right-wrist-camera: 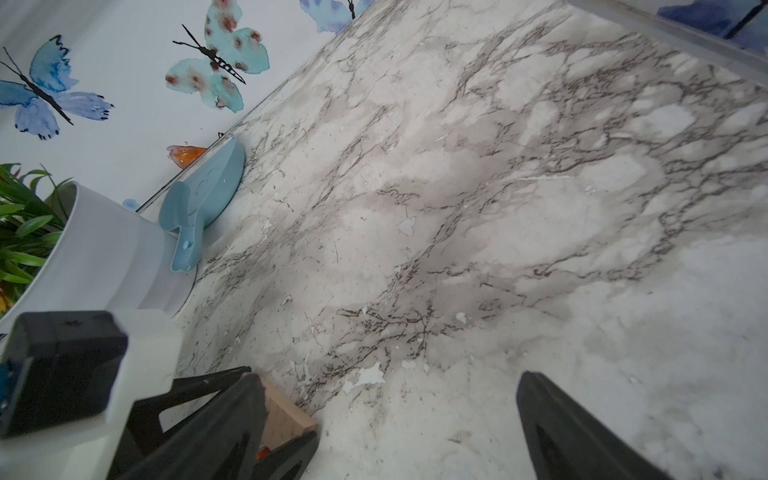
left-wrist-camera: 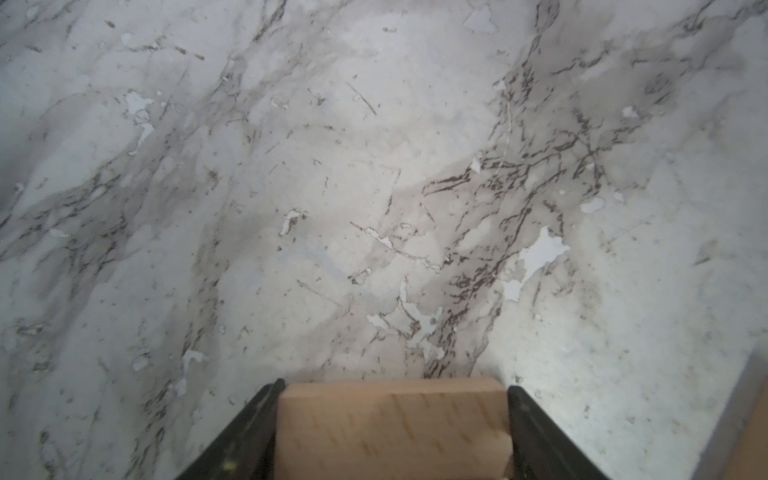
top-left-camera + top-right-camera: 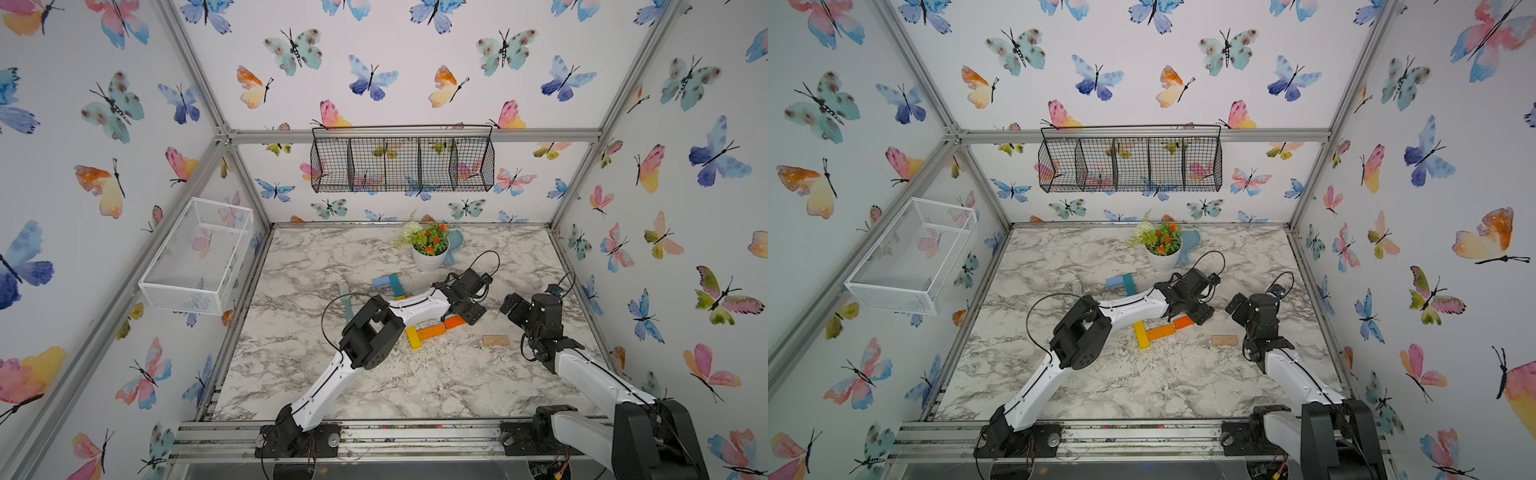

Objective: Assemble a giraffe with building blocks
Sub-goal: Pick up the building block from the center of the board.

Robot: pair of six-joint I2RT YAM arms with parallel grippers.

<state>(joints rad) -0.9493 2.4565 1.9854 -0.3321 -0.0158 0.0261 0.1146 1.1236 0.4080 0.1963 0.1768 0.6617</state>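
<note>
The giraffe (image 3: 432, 331) lies part-built on the desk (image 3: 374, 386), with head, neck and orange body seemingly down and both legs yet to place: the left tool (image 2: 392, 386) is clamped on one plain wood block (image 2: 392, 428) beside the body's end, and the spare block (image 3: 495, 340) lies near the right tool (image 1: 388, 376), its jaws wide apart.

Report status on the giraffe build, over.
Left pincer shut on wood block, by the orange bars. Right pincer open, empty. Second wood block loose on table. Nothing blocking.
</note>
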